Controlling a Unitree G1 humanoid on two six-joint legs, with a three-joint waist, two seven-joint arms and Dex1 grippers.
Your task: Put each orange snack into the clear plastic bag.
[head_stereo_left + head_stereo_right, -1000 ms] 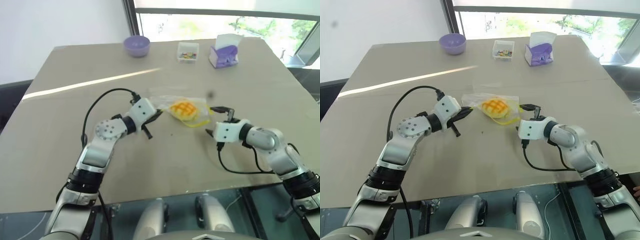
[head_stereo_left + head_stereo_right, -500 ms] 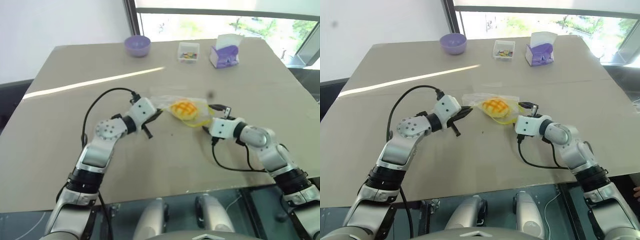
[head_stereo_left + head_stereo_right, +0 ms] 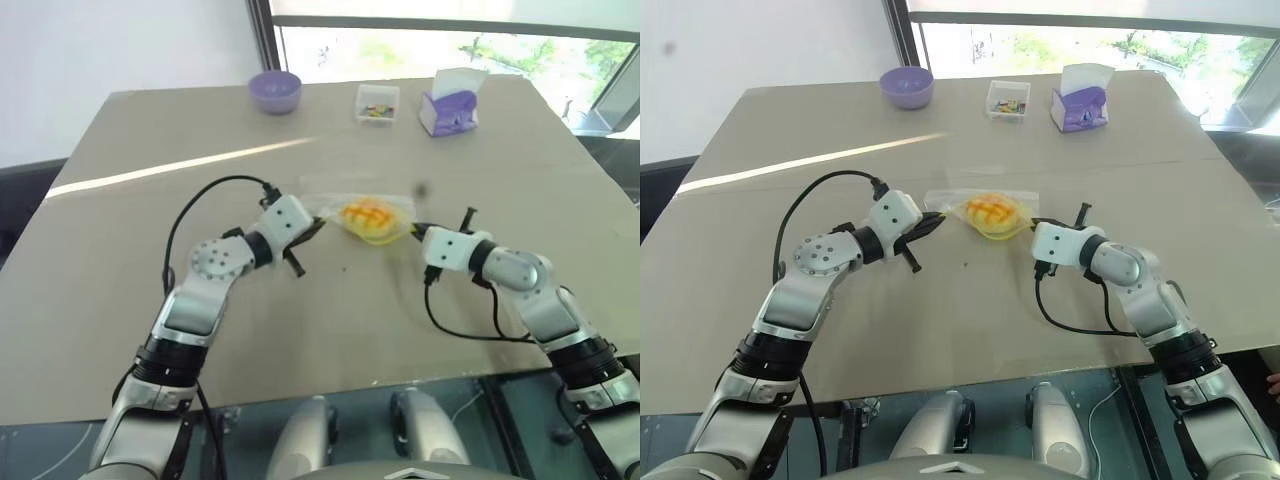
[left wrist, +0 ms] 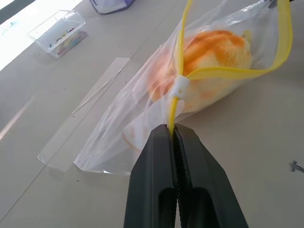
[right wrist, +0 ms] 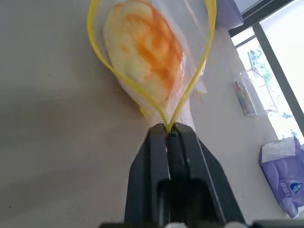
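The clear plastic bag [image 4: 142, 118] is stretched between two robot hands at the middle of the tabletop [image 3: 120, 300], a matte beige surface crossed by a bright streak of daylight. The left hand [image 4: 173, 130] is seen with its black fingers pressed together on one end of the bag's yellow seal strip, just below a small white slider. The right hand [image 5: 168, 128] is likewise pinched tight on the strip's opposite end, where the two yellow lips spread apart into a loop-shaped mouth. The orange snack [image 3: 992, 212], a rounded yellow-orange bun with a criss-cross pattern on its dome, is held inside the thin, glossy film, which is creased and carries faint yellow print too blurred to be read. At the far edge of the tabletop, a round purple bowl [image 3: 273, 90], a small clear box [image 3: 376, 103] of colourful bits and a purple tissue pack [image 3: 448, 104] with white paper rising from it are lined up near the window; white lettering on the pack cannot be made out.
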